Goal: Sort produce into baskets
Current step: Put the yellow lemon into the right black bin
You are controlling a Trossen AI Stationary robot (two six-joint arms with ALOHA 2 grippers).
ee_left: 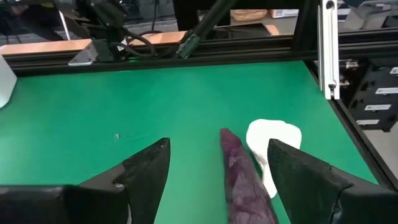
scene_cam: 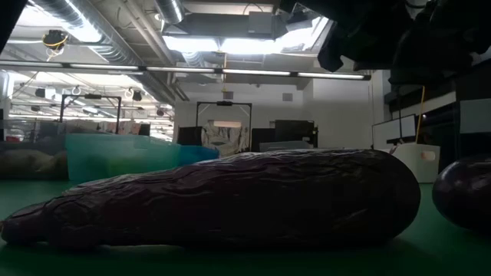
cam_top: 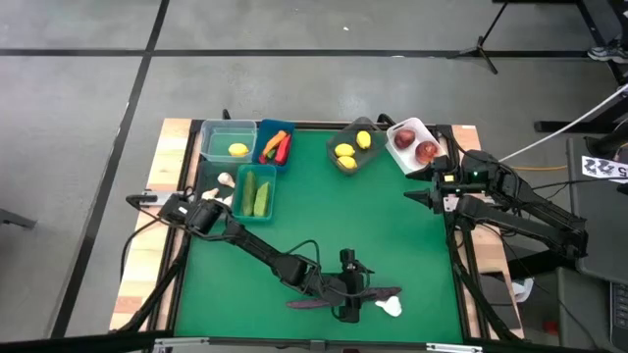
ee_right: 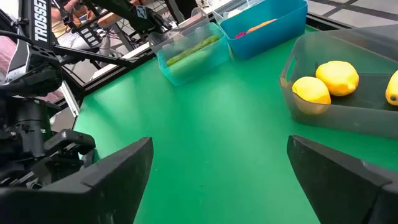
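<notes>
The eggplant (cam_top: 343, 298) lay flat on the green mat near the table's front edge, its long axis running roughly side to side across the table in the high view. A white garlic bulb (cam_top: 390, 308) sat just beside it toward the right. In the left wrist view the eggplant (ee_left: 244, 180) ran lengthwise up the gap between the dark fingers (ee_left: 147, 171), closer to one finger than the other, with the garlic bulb (ee_left: 272, 142) touching or nearly touching its flank. Its long axis therefore lay along the gripper's line of sight, not across the jaws.

The left gripper (cam_top: 347, 294) hovered directly over the eggplant, jaws spread wide and holding nothing. This arm was by far the nearer one. A close on the fruit's narrow width looked feasible, though the garlic bulb beside it could be nudged or caught.

The right gripper (cam_top: 429, 198) waited well apart at the table's right edge, near the white basket (cam_top: 404, 128) of apples, its jaws also spread wide and empty. The baskets stood along the far edge, well apart from the eggplant; no eggplant showed in any of them.
</notes>
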